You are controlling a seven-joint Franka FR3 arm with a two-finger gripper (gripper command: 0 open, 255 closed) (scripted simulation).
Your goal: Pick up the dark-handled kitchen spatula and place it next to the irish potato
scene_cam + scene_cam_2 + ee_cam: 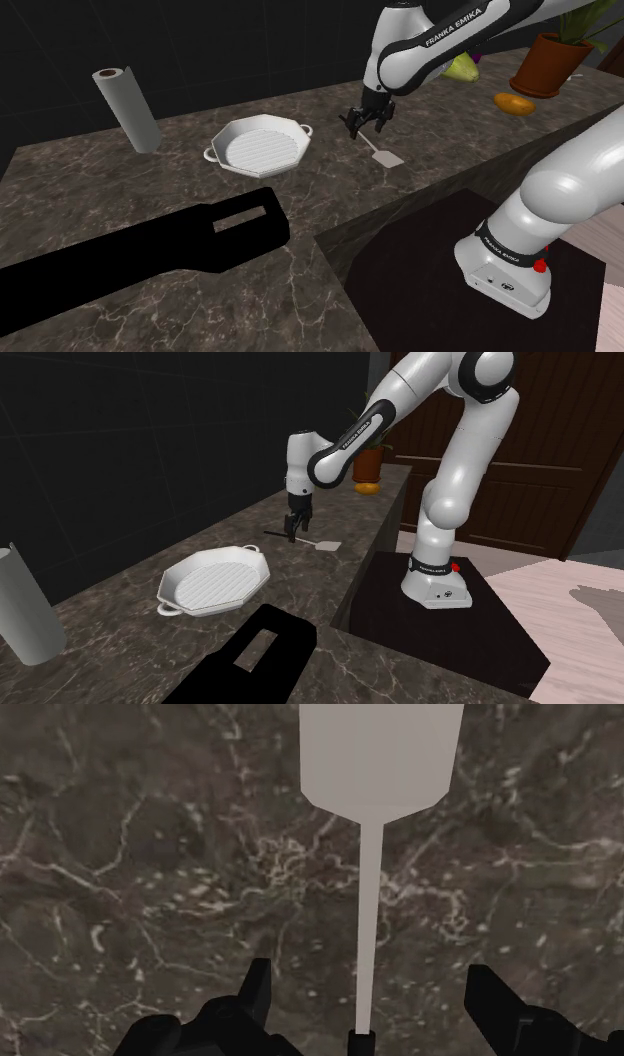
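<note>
My pincer [370,974] is wide open and holds nothing. Its two black fingers [250,994] stand either side of the thin shaft, not touching it. One spatula [380,754]: flat pale blade, squarish with clipped corners, narrow pale shaft, and a dark handle that begins right at my palm. It lies on the counter [90,170], which is dark glossy marble with pale veins. The spatula is near the counter's edge, well apart from the one orange oval potato [513,103]. One white octagonal pan [258,147] with a ribbed floor and two loop ears. One grey paper roll [128,108], an upright cylinder. One flat black slab [150,255] with an oblong slot. One terracotta plant pot [548,62] just beside the potato.
</note>
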